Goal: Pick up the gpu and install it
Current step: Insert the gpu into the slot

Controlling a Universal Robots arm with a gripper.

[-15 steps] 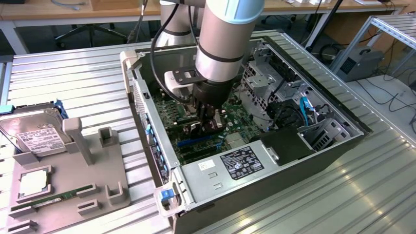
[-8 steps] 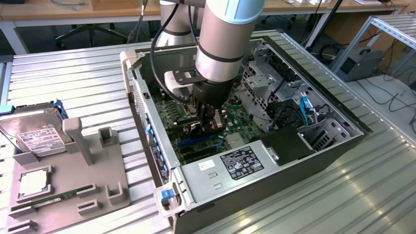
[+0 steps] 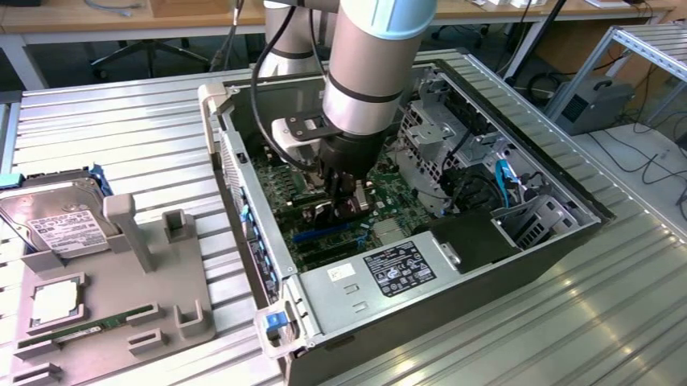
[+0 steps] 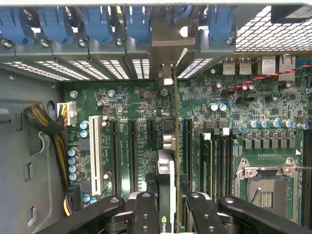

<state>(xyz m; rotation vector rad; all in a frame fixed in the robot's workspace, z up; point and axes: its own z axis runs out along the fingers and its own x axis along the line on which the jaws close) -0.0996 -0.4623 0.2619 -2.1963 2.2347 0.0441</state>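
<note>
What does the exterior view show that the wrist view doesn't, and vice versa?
Exterior: the arm, plus the hard drive and memory stick on the gray fixture beside the case.
Wrist: the blue slot clips, white slot, CPU socket, and the fingers clamping the gpu, held upright in line with a slot.
Both: the gripper inside the open case, over the motherboard.

I can read no word or number here. The black label (image 3: 400, 268) on the power supply (image 3: 341, 304) and the white label (image 3: 70, 227) on the hard drive (image 3: 30, 207) carry print too fine for me. The gpu (image 4: 166, 195) shows a green mark and the motherboard (image 4: 122, 146) pale lettering, both illegible.
</note>
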